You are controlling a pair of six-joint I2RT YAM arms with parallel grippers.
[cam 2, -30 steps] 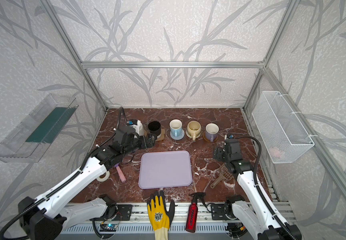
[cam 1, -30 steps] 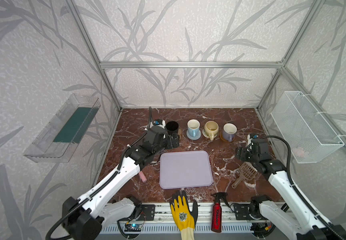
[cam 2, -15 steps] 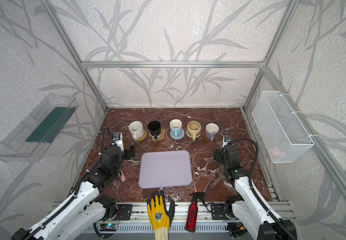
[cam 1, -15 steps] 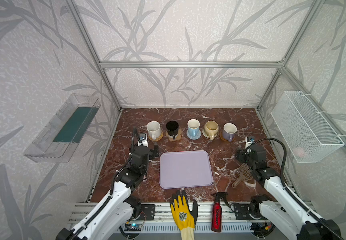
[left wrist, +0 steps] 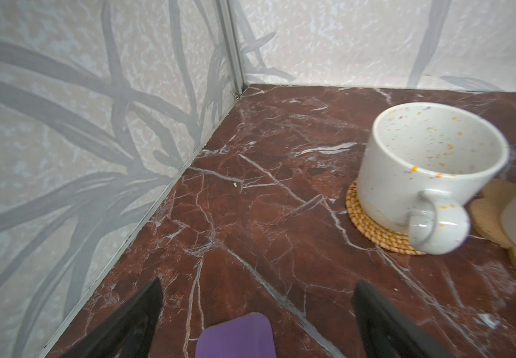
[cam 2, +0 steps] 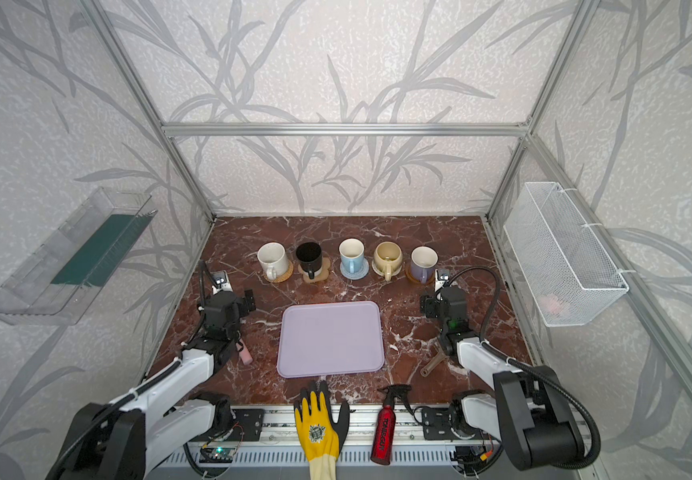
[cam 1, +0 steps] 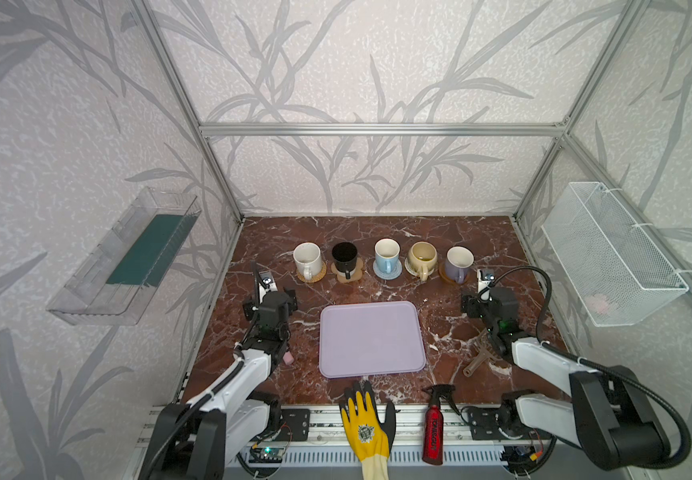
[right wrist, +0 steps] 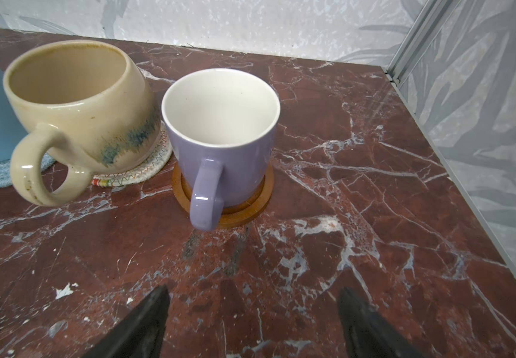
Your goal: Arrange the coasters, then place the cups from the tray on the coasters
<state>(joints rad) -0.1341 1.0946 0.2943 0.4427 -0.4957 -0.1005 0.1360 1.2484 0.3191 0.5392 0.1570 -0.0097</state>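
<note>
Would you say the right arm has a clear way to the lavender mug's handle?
Probably yes: the right gripper is open and empty, and the lavender mug stands straight ahead, handle facing it, with only bare marble between. The beige mug beside it leaves little room.

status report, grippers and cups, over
Left gripper open, empty. Right gripper open, empty. All five cups on coasters, tray bare. Nothing in the way.

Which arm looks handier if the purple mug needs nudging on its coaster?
Right: the right gripper, open, faces the purple mug; the left gripper sits by the white mug at the row's other end.
</note>
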